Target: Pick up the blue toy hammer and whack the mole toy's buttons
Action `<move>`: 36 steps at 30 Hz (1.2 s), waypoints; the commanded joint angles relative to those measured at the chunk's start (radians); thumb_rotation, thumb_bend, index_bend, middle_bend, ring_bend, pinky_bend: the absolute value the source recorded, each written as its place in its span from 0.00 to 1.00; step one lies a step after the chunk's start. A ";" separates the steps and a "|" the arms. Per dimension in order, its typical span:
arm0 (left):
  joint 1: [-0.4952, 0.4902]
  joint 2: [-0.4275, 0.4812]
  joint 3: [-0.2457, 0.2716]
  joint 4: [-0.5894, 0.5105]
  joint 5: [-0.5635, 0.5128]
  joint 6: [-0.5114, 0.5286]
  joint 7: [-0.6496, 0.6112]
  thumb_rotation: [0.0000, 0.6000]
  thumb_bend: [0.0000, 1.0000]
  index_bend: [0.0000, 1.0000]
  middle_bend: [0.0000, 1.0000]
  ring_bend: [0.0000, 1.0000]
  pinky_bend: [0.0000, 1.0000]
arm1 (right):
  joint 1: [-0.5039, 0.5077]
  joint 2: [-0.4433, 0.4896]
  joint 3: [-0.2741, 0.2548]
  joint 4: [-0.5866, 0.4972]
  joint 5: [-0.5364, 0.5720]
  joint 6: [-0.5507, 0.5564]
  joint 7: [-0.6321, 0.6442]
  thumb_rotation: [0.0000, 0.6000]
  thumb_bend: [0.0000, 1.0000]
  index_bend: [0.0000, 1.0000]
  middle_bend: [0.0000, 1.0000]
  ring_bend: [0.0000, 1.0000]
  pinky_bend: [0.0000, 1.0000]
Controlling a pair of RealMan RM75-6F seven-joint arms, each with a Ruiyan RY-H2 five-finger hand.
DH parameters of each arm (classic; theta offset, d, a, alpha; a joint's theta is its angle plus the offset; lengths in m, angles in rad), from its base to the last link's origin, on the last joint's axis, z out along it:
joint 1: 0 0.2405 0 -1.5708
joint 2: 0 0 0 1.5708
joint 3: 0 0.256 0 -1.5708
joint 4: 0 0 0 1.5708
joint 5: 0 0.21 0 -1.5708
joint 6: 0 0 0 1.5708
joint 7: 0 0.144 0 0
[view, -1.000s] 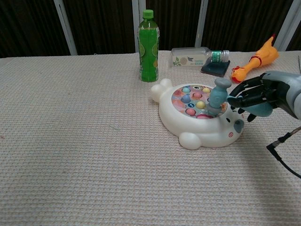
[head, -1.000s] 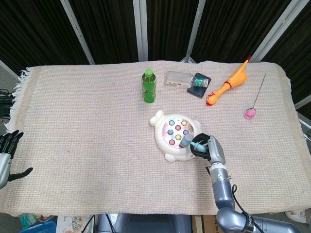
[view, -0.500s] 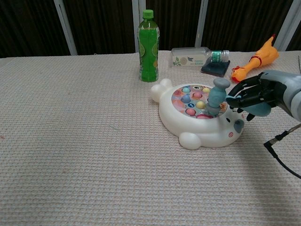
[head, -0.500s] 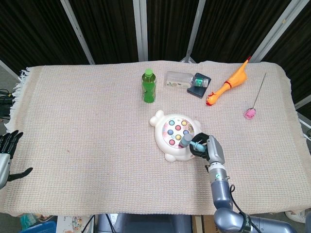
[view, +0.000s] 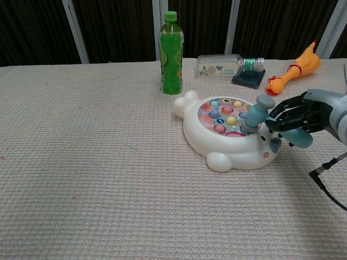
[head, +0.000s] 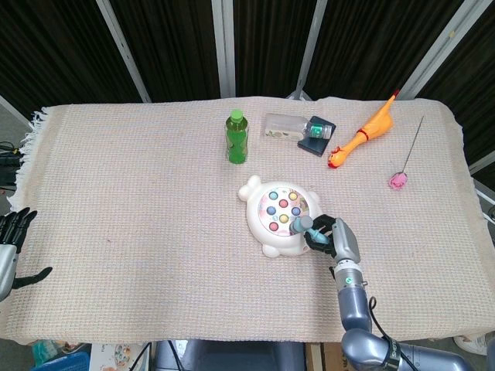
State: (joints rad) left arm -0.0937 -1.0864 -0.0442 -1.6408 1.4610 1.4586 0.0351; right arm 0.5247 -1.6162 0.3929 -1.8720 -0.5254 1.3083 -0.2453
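Observation:
The white mole toy with coloured buttons lies mid-table. My right hand grips the blue toy hammer by its handle just right of the toy. The hammer head is tilted and its lower end touches the buttons at the toy's right edge. My left hand hovers over the table's left edge, fingers spread and holding nothing; the chest view does not show it.
A green bottle stands behind the toy. A clear bottle lies on its side beside a dark box. An orange rubber chicken and a pink-tipped stick lie at the back right.
The hammer head has shifted right and tilted, from upright on the buttons to leaning at the toy's right edge. My right hand moved slightly right and down.

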 commanded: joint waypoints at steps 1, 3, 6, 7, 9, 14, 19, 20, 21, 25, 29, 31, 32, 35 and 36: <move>0.000 0.000 0.000 0.000 0.000 0.000 -0.001 1.00 0.00 0.00 0.00 0.00 0.00 | 0.001 -0.001 -0.002 -0.004 -0.004 0.001 -0.005 1.00 0.53 0.88 0.55 0.47 0.54; 0.000 0.001 0.000 0.000 0.000 0.000 -0.002 1.00 0.00 0.00 0.00 0.00 0.00 | 0.001 -0.001 -0.003 -0.005 -0.005 0.003 -0.007 1.00 0.53 0.88 0.55 0.47 0.54; 0.001 0.001 0.000 0.000 0.001 0.001 -0.003 1.00 0.00 0.00 0.00 0.00 0.00 | 0.001 -0.003 -0.004 -0.002 -0.003 0.003 -0.008 1.00 0.53 0.88 0.55 0.47 0.54; 0.001 0.001 0.000 0.000 0.001 0.002 -0.003 1.00 0.00 0.00 0.00 0.00 0.00 | 0.000 -0.004 -0.003 -0.001 -0.002 0.004 -0.007 1.00 0.53 0.88 0.55 0.47 0.54; 0.001 0.001 0.000 0.000 0.002 0.003 -0.003 1.00 0.00 0.00 0.00 0.00 0.00 | 0.000 -0.003 0.001 0.000 -0.003 0.005 -0.006 1.00 0.53 0.88 0.55 0.47 0.54; 0.001 0.001 0.000 0.000 0.002 0.003 -0.003 1.00 0.00 0.00 0.00 0.00 0.00 | 0.003 0.004 0.021 -0.010 -0.008 0.012 -0.004 1.00 0.53 0.88 0.55 0.47 0.54; 0.001 0.001 0.000 -0.002 0.003 0.003 -0.002 1.00 0.00 0.00 0.00 0.00 0.00 | 0.015 0.016 0.050 -0.033 -0.006 0.023 -0.016 1.00 0.53 0.88 0.55 0.47 0.54; 0.001 0.001 0.000 -0.002 0.003 0.003 -0.002 1.00 0.00 0.00 0.00 0.00 0.00 | 0.018 0.018 0.054 -0.037 -0.003 0.026 -0.021 1.00 0.53 0.88 0.55 0.47 0.54; 0.001 0.001 0.000 -0.002 0.002 0.003 -0.002 1.00 0.00 0.00 0.00 0.00 0.00 | 0.021 0.019 0.057 -0.040 -0.002 0.027 -0.025 1.00 0.53 0.88 0.55 0.47 0.54; 0.001 0.002 0.000 -0.003 0.002 0.002 -0.005 1.00 0.00 0.00 0.00 0.00 0.00 | 0.038 0.014 0.066 -0.046 0.013 0.036 -0.047 1.00 0.53 0.88 0.55 0.47 0.54; 0.000 0.003 -0.001 -0.003 0.000 0.000 -0.009 1.00 0.00 0.00 0.00 0.00 0.00 | 0.056 0.000 0.074 -0.035 0.034 0.042 -0.067 1.00 0.53 0.88 0.55 0.47 0.54; 0.000 0.004 -0.001 -0.003 -0.001 -0.001 -0.012 1.00 0.00 0.00 0.00 0.00 0.00 | 0.066 -0.008 0.078 -0.026 0.041 0.045 -0.077 1.00 0.53 0.88 0.55 0.47 0.54; 0.000 0.004 -0.001 -0.002 -0.002 -0.002 -0.014 1.00 0.00 0.00 0.00 0.00 0.00 | 0.071 -0.011 0.079 -0.023 0.044 0.047 -0.082 1.00 0.53 0.88 0.55 0.47 0.54; -0.001 0.005 -0.002 -0.002 -0.004 -0.005 -0.018 1.00 0.00 0.00 0.00 0.00 0.00 | 0.083 -0.021 0.084 -0.010 0.059 0.053 -0.098 1.00 0.53 0.88 0.55 0.47 0.54; -0.001 0.006 -0.002 -0.002 -0.004 -0.006 -0.019 1.00 0.00 0.00 0.00 0.00 0.00 | 0.086 -0.024 0.085 -0.006 0.064 0.055 -0.101 1.00 0.53 0.88 0.55 0.47 0.54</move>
State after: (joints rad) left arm -0.0949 -1.0809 -0.0462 -1.6424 1.4573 1.4531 0.0162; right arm 0.6074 -1.6371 0.4758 -1.8818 -0.4656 1.3605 -0.3427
